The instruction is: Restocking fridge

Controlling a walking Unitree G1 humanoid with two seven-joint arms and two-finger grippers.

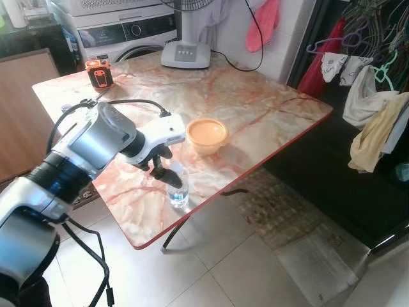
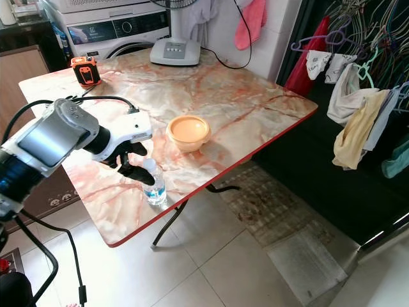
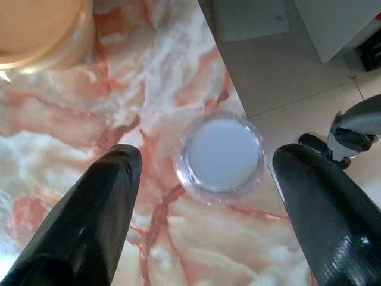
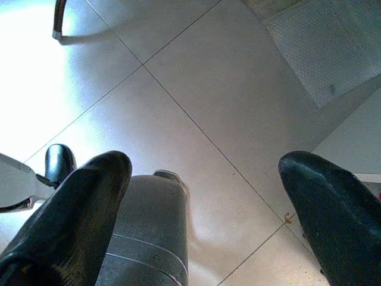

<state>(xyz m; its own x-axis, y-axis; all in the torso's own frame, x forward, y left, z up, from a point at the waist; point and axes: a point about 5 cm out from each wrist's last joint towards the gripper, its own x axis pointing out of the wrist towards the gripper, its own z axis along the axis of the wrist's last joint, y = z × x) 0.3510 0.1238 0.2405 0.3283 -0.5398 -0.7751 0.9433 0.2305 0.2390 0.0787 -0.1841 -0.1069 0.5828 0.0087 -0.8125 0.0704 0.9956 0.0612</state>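
Left wrist view: clear, white-capped water bottle [image 3: 223, 156], seemingly upright.

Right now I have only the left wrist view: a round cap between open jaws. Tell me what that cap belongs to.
Observer: A clear bottle, upright near the table's front edge.
Operator: Name what stands at the far edge.
Observer: A white fan base, well away from the bottle.
Operator: Report the right gripper.
Observer: The right gripper hangs over floor tiles, jaws open, holding nothing.
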